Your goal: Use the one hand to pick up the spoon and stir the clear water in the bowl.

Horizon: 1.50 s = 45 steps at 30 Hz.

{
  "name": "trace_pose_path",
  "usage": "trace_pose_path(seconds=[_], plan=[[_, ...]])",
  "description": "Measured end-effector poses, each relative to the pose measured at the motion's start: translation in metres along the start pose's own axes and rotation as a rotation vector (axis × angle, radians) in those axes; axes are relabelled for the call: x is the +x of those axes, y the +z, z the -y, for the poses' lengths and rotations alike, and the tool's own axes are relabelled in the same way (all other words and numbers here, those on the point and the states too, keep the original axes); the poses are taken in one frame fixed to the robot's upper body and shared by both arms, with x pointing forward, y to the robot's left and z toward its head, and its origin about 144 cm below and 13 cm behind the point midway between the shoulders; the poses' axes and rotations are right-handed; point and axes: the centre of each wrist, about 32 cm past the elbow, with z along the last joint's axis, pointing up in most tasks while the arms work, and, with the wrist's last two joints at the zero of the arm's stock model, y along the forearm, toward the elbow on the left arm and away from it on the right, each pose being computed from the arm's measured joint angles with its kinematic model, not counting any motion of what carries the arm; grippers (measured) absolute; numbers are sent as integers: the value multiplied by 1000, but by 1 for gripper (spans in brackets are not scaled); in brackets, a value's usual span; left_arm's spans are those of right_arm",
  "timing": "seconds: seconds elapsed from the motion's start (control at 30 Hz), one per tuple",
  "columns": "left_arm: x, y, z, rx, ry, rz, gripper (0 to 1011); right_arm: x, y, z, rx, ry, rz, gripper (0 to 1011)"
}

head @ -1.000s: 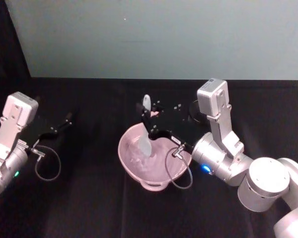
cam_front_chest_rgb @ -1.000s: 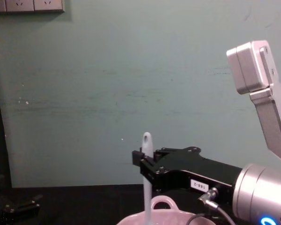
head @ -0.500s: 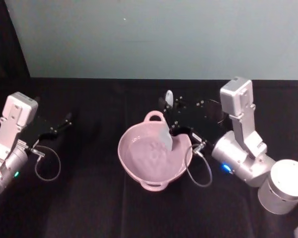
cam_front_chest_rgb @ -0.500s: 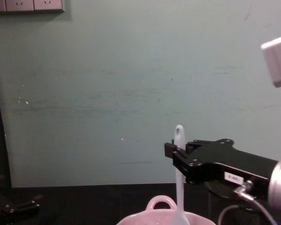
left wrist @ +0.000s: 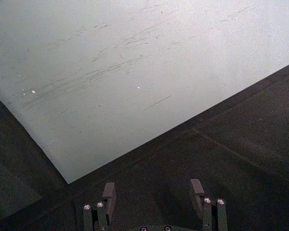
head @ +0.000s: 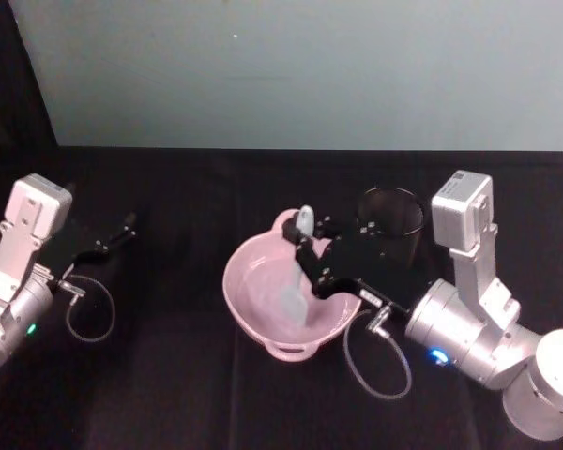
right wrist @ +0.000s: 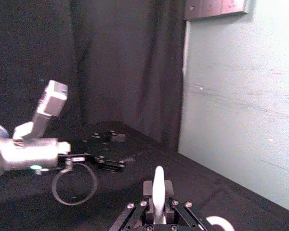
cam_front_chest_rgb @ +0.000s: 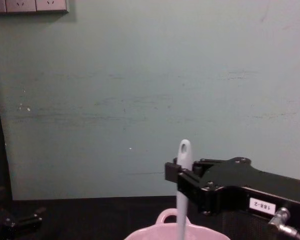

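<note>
Surface: black cloth table, teal wall behind | right gripper reaches level over bowl, clamped on spoon handle, blade hanging below it in bowl | left gripper well off to its left, fingers apart.

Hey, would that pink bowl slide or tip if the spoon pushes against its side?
Tipping seems unlikely: the bowl looks wide, low and sits flat on the black cloth. Sliding is probably slight, since the cloth likely grips it. Its glossy wall looks hard and breakable, so the spoon in the right pincer should push gently. The left pincer sits parked, open.
</note>
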Motion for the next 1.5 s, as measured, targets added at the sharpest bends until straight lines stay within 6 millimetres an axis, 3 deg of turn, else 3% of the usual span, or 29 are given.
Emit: trace_pose_path(seconds=[0.43,0.9,1.2,1.5], plan=[[0,0,0,0,0,0,1011,-17,-3,-21,21,63,-44,120],[0,0,0,0,0,0,1011,-6,-9,-54,3,16,-2,120],[0,0,0,0,0,0,1011,7,-14,-55,0,-63,24,120],[0,0,0,0,0,0,1011,20,-14,-41,-7,-102,48,121]])
